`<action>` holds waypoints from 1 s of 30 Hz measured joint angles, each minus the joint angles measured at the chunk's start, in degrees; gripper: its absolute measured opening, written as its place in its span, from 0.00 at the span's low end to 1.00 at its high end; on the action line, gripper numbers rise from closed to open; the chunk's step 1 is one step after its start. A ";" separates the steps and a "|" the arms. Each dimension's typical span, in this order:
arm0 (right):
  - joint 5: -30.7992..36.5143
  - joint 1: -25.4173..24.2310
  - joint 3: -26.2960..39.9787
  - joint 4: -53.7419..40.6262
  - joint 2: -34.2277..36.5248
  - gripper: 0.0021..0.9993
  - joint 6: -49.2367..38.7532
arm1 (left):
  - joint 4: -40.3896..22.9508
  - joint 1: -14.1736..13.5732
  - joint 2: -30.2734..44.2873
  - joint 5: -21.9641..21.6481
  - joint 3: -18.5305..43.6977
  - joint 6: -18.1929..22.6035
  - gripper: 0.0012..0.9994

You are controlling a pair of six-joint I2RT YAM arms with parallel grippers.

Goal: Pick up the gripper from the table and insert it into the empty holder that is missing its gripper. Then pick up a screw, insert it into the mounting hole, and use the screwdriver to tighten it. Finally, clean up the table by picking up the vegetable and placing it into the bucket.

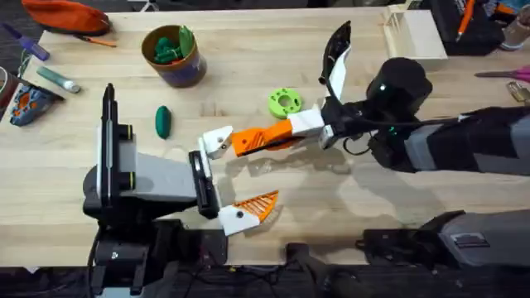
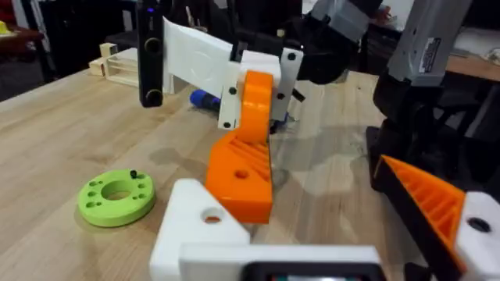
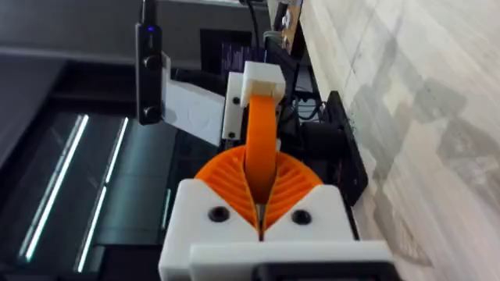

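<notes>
Your right hand (image 1: 295, 128) reaches in from the right side of the light wooden bench (image 1: 348, 207) and is pinching the orange wedge-shaped plastic gripper (image 1: 259, 139) by its rear end. In the right wrist view, its two white fingers with orange ribbed pads are pressed onto the piece from both sides. The gripper is held clear of the bench, and its free tip points at the bare white wedge-shaped plastic holder (image 1: 217, 142), just beside it and seemingly touching. In the left wrist view the orange piece sits right against the holder's top edge.

Your left hand (image 1: 234, 176) is spread wide. The bare holder is its far finger, and the near finger (image 1: 248, 211) carries an orange ribbed pad.

The small dark green oval toy vegetable (image 1: 163, 122) lies on the bench to the left of the holder. It is well apart from the round tan-gold bucket with a blue band (image 1: 175, 60), which stands farther back. A round lime-green disc (image 1: 286, 102) lies just behind the held gripper.
</notes>
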 joint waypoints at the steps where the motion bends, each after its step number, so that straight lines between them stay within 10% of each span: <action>1: 0.20 0.00 -0.21 0.15 -0.01 0.01 0.38 | 0.00 0.00 0.00 0.00 0.00 -0.05 0.99; 30: 0.93 1.92 -1.22 2.54 -0.01 0.01 3.05 | 0.00 0.00 0.00 0.00 0.00 -0.18 0.99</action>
